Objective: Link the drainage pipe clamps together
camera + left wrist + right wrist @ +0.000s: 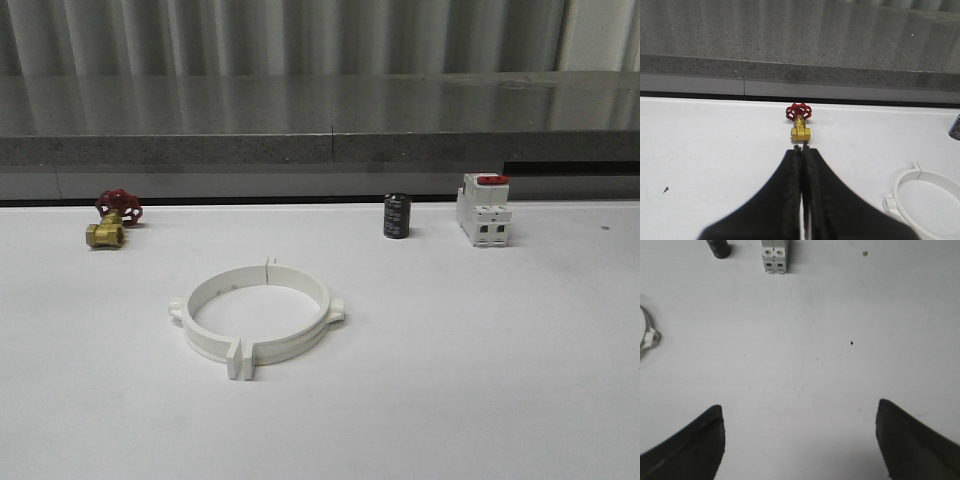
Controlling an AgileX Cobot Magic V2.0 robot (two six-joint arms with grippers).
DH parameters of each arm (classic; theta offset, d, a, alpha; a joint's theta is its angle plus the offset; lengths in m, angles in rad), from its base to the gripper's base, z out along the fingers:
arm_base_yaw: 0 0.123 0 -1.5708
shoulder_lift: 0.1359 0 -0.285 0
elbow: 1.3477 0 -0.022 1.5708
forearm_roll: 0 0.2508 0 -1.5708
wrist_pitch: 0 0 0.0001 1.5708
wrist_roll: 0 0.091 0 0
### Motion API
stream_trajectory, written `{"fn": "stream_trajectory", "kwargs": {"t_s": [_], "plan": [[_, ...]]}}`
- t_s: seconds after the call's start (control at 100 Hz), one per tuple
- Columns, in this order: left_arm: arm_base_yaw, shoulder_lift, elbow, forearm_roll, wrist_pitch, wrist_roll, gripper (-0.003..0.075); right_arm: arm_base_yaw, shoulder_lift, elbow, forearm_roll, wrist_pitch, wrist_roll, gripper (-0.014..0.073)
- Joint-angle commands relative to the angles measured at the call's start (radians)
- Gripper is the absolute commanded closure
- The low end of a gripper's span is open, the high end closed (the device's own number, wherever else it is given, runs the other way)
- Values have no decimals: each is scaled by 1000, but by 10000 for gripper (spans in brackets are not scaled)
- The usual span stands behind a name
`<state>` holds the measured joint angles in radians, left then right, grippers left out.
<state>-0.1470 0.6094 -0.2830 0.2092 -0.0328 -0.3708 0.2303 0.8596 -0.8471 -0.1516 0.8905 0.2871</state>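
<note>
Lying joined, drainage pipe clamps (257, 315), apart from left gripper (802, 150)

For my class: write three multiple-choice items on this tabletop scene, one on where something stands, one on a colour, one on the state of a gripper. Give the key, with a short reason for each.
1. Between which things does the small black cylinder stand along the table's far edge?
A. the brass valve with the red handwheel and the white boxy breaker
B. inside the ring
C. right of the breaker

2. What colour is the breaker's switch?
A. blue
B. red
C. green

3. How are the left gripper's black fingers?
A. wide apart
B. clamped on the valve
C. pressed together, holding nothing

Key: 1 A, the front view shows it just left of the breaker. 2 B, it is red on top. 3 C, the left wrist view shows the fingers touching, short of the valve.
</note>
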Motion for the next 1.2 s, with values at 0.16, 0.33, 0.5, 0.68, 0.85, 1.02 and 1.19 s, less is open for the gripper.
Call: {"fn": "stream_trajectory", "kwargs": {"t_s": [0.16,0.33,0.5,0.68,0.85,1.02,1.19], "plan": [[0,0,-29,-3,-75,-6,740,-7,-223,136,-28,-46,-11,121],[0,0,-29,-3,-75,-6,740,-7,-276,157,-70,-13,-11,540],[0,0,-29,-3,-75,-6,740,-7,-277,157,-72,-4,-9,662],[0,0,-29,-3,-75,-6,740,-7,-277,157,-72,-4,-9,662],[0,0,-29,-3,-75,-6,740,-7,-277,157,-72,-4,-9,662],[0,0,-29,-3,-75,-6,740,-7,-277,159,-72,-7,-9,662],[0,0,-29,-3,-75,-6,740,-7,-314,205,-76,-54,-10,662]]}}
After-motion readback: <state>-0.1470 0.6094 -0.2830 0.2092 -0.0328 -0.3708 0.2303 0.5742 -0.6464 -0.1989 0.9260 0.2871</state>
